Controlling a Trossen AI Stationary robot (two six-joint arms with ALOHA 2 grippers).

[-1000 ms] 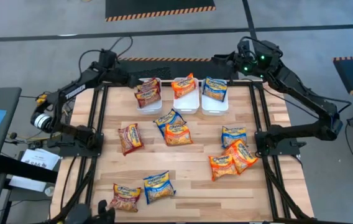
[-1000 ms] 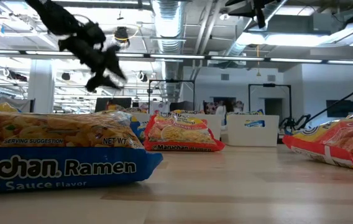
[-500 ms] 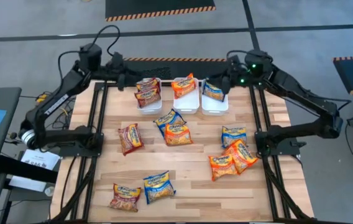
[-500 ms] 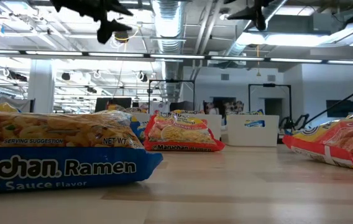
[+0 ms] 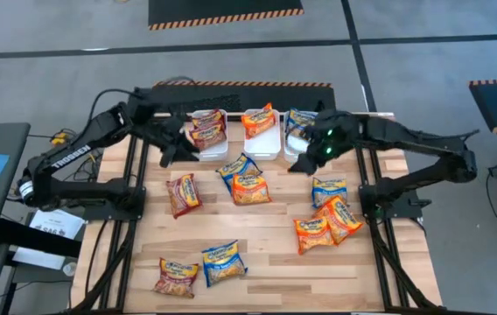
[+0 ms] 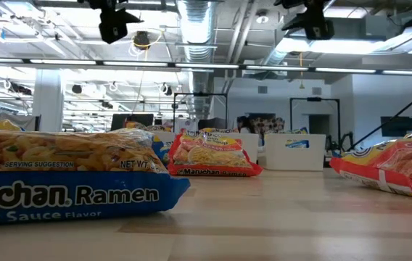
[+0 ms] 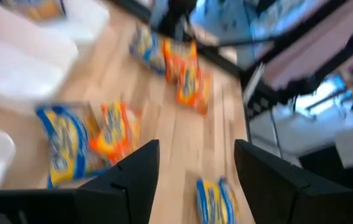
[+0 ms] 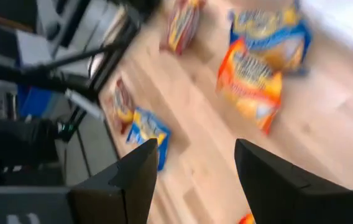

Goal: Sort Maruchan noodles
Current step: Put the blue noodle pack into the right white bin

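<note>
The pale wooden slatted surface (image 5: 266, 236) carries three white rectangular plastic bins (image 5: 263, 140) along its far edge, each already holding crinkly Maruchan noodles packets (image 5: 250, 188); the rest lie scattered from the middle to the near edge. The left gripper (image 5: 178, 150) hangs over the far left part, jaws released and holding nothing. The right gripper (image 5: 305, 157) hangs beside the rightmost bin, jaws likewise released and bare. Each arm would do best to pick one isolated packet, descend squarely, and match colour to bin.
</note>
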